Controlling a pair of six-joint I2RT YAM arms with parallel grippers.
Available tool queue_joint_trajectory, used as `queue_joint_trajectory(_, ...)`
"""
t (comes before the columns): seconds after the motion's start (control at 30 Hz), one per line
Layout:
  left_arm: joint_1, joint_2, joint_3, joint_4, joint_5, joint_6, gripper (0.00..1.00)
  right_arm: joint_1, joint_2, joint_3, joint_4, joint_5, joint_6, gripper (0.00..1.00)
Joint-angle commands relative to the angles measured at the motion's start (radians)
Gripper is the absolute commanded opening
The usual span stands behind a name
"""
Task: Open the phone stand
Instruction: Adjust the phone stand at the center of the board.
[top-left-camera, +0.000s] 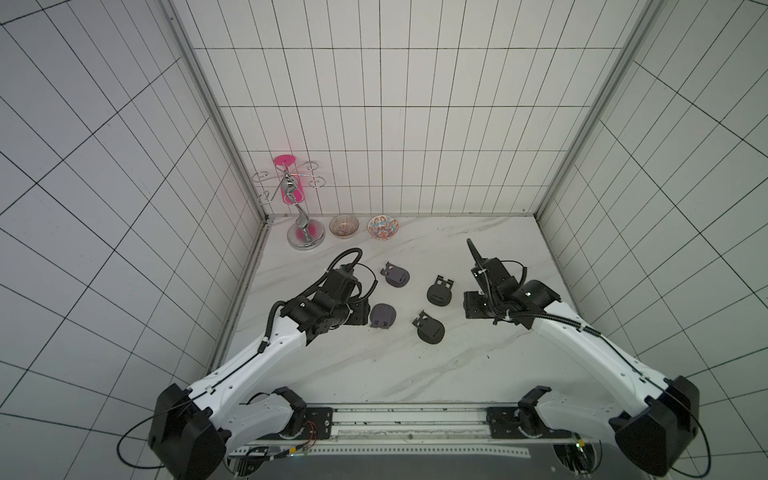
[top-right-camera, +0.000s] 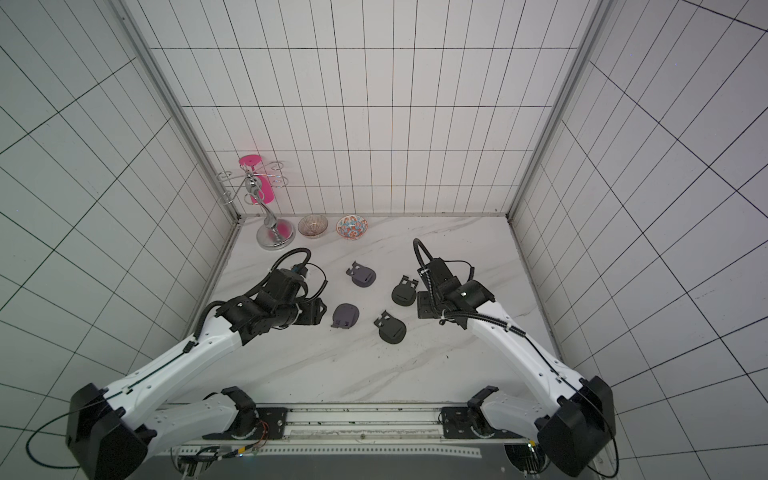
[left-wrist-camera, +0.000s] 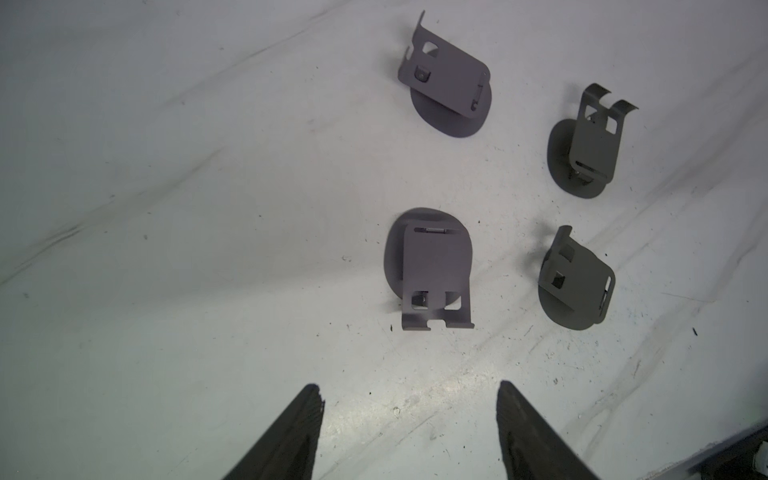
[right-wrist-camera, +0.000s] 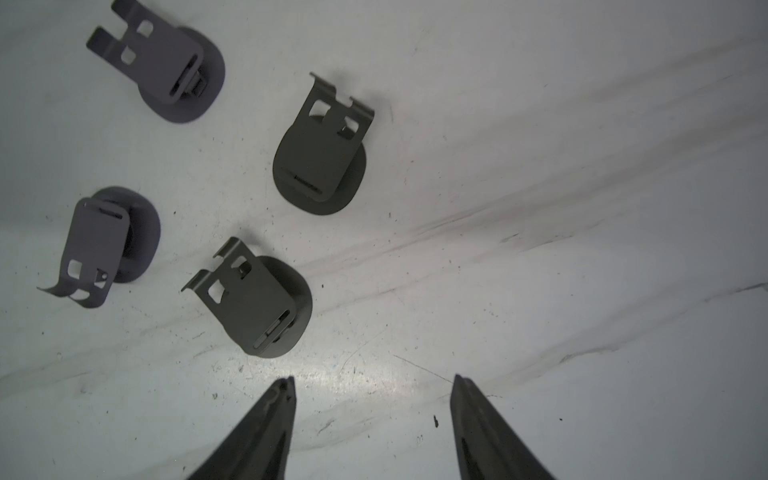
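Several small phone stands lie in a loose cluster mid-table, each a flat plate hinged up off a round base. Two are purple-grey: a far one (top-left-camera: 396, 276) (left-wrist-camera: 449, 87) and a near one (top-left-camera: 382, 316) (left-wrist-camera: 428, 266) (right-wrist-camera: 108, 245). Two are dark: a far one (top-left-camera: 440, 292) (right-wrist-camera: 320, 166) and a near one (top-left-camera: 430, 328) (right-wrist-camera: 257, 303). My left gripper (left-wrist-camera: 409, 392) hovers just left of the near purple-grey stand, open and empty. My right gripper (right-wrist-camera: 372, 384) hovers right of the dark stands, open and empty too.
A chrome cup rack (top-left-camera: 305, 237) with a pink cylinder behind it stands in the back left corner. Beside it sit a brown-striped bowl (top-left-camera: 344, 226) and a red-and-blue patterned bowl (top-left-camera: 382, 227). Tiled walls close the table on three sides.
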Motion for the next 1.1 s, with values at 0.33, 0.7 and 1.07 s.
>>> queue_joint_trajectory(0.33,-0.007,-0.072,-0.137,0.200,0.264,-0.137,0.69,0.035,0.215,-0.041,0.231,-0.337,-0.133,0.72)
queue_joint_trajectory(0.7,-0.052,-0.119,-0.210,0.286,0.277,-0.227,0.68,0.006,0.424,0.042,0.320,-0.351,-0.221,0.72)
queue_joint_trajectory(1.07,-0.050,-0.075,-0.144,0.234,0.279,-0.190,0.68,-0.039,0.548,0.102,0.393,-0.444,-0.258,0.72)
